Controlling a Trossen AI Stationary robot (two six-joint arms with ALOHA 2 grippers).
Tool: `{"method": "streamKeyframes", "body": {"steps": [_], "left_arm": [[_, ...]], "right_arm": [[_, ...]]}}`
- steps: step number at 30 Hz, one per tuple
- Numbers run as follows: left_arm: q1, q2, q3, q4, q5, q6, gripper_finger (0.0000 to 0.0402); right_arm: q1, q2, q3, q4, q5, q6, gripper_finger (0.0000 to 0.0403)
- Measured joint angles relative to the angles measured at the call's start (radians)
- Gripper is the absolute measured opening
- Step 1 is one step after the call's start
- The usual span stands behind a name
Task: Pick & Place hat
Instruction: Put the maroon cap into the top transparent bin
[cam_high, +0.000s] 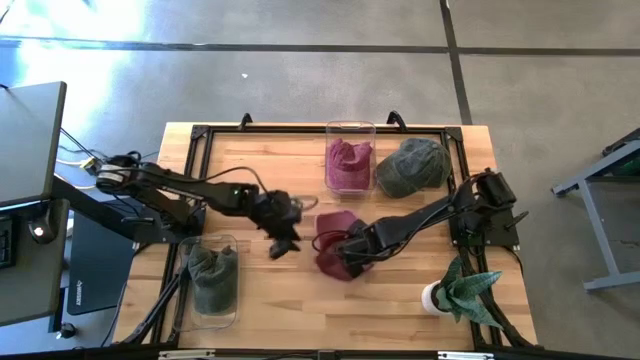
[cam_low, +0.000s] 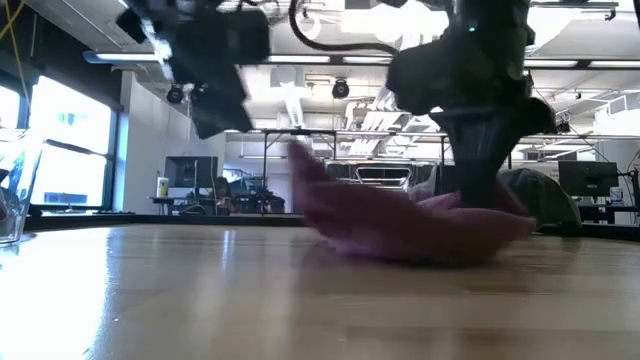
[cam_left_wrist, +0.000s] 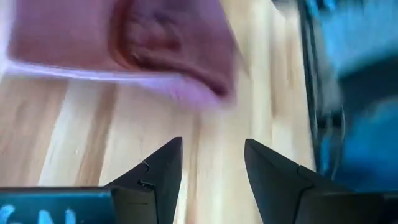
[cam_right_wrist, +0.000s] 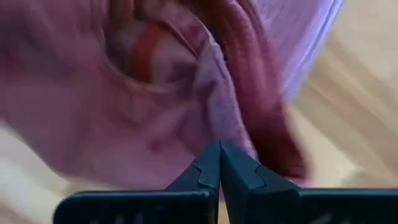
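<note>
**Right gripper pinches the red hat**

Right gripper of mine is squeezed tight on the soft dark red cloth hat, which lies in the middle of the wooden table. My left gripper hangs just beside the hat with its fingers apart, holding nothing. Farther back, a clear box holds another red hat, and a grey-green cap lies next to it.

Your left tool hangs mid-table with its fingers parted. Your right tool is low just beside it, fingers pressed together.
</note>
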Motion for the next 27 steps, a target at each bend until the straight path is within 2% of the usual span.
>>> {"method": "streamKeyframes", "body": {"steps": [4,8,15,19,27], "left_arm": [[-0.088,-0.005,0.003,0.035,-0.025,0.354,0.0168],[-0.166,0.009,0.002,0.11,-0.113,0.595,0.0168],[-0.185,0.086,0.006,0.295,-0.081,0.637,0.0168],[-0.188,0.146,0.014,0.373,-0.045,0.708,0.0168],[-0.185,0.336,0.24,0.332,-0.026,0.787,0.0168]], "right_arm": [[0.0,-0.022,-0.001,-0.016,0.011,-0.014,0.0005],[0.0,-0.046,0.001,-0.011,0.012,-0.024,0.0008],[0.04,-0.208,-0.002,-0.021,0.016,-0.046,0.0013],[0.08,-0.32,-0.023,-0.033,0.031,-0.009,0.0039],[0.204,-0.459,-0.119,-0.017,0.138,0.124,0.0108]]}}
